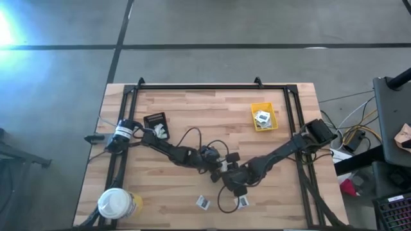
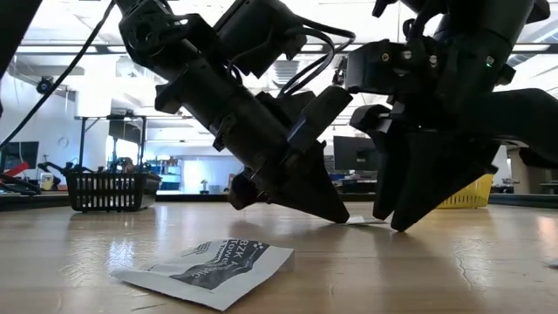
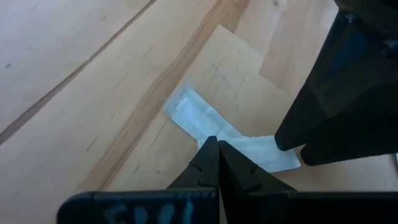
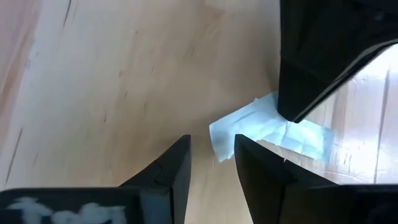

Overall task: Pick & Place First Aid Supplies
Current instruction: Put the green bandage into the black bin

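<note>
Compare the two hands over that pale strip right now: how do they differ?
The left hand is shut, its tip pressing on the pale strip; the right hand is open, its fingers straddling one end of that strip. In the low view the left leans steeply while the right stands more upright. Both work mid-table, nearly touching.

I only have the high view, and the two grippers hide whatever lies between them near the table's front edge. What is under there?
Observer: A narrow pale strip, flat on the wood. The left gripper is shut, its tips pressing on it.
Operator: And the right gripper?
Observer: The right gripper is open, with the strip's end just ahead of the gap between its fingers.
Operator: Is the strip lifted?
Observer: No. In the low view it lies on the table between both grippers.
</note>
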`<state>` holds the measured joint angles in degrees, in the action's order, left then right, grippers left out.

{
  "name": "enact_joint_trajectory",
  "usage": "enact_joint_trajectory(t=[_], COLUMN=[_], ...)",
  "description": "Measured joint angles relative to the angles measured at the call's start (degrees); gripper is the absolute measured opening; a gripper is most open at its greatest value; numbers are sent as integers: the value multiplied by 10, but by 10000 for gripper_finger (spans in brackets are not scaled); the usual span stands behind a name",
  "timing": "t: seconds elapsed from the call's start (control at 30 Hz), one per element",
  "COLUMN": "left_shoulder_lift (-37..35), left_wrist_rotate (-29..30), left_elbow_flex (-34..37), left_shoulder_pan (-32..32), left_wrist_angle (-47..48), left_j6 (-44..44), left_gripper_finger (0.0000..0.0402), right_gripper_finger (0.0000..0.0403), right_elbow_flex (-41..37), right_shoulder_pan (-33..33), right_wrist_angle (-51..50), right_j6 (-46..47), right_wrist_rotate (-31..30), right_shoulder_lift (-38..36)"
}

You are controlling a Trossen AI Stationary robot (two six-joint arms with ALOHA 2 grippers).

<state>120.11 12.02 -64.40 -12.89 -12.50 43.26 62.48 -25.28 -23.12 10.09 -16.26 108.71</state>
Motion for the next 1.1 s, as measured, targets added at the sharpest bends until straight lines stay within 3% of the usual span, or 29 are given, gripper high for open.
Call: enact_joint_trajectory(t=[0.87, 1.1], left_shoulder_lift=[0, 0], left_wrist_rotate=[-22, -25], left_elbow_flex=[0, 0], left_shoulder_pan=[-1, -1], left_wrist_angle=[1, 4], left_j6=[54, 57], left_gripper_finger=[0, 0], right_gripper_finger=[82, 77], right_elbow_flex=[-15, -8], right_shoulder_pan=[2, 2], right_wrist_angle=[30, 30], right_j6=[31, 48], right_wrist_rotate=[-36, -4], right_shoulder_lift=[0, 0])
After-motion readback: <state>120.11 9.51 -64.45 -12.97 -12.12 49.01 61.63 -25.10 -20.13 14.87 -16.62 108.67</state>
